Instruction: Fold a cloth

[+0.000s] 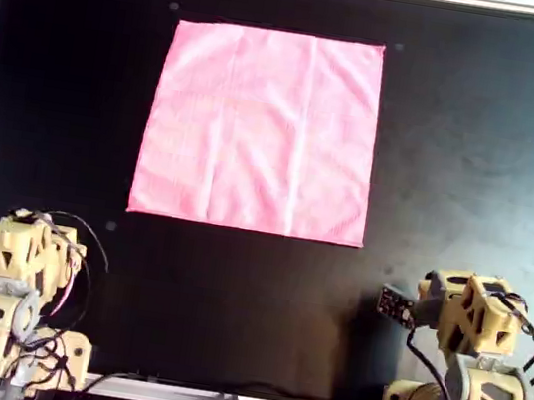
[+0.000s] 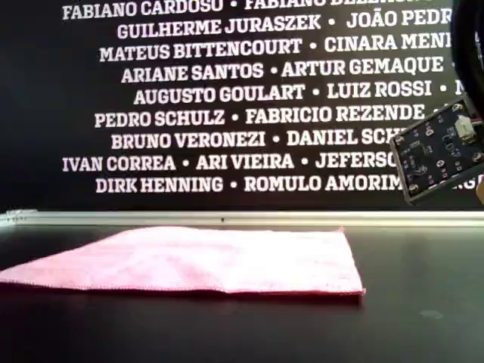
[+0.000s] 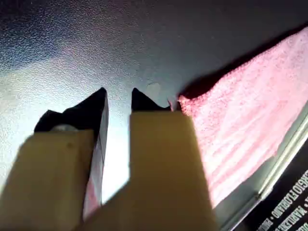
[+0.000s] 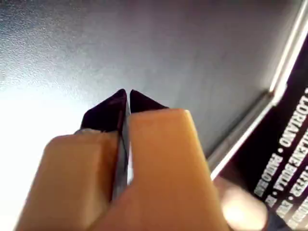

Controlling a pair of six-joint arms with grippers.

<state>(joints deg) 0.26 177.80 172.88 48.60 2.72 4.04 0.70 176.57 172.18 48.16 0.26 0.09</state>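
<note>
cloth (image 1: 260, 129): pink, flat, faint creases | first claw (image 3: 119, 98): slightly parted | second claw (image 4: 127, 96): closed, empty

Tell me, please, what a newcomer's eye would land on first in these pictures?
First, the thin, plain pink square fabric cloth, spread flat with faint crease lines on the black table, towards its far side in the overhead view. Next, the two tan arms parked at the near edge, one at each corner, both clear of the cloth. In the exterior view, a black wall of white printed names stands behind the table.

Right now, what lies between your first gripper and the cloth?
Only bare black table: in my first wrist view my first gripper sits beside the cloth, untouching.
</note>
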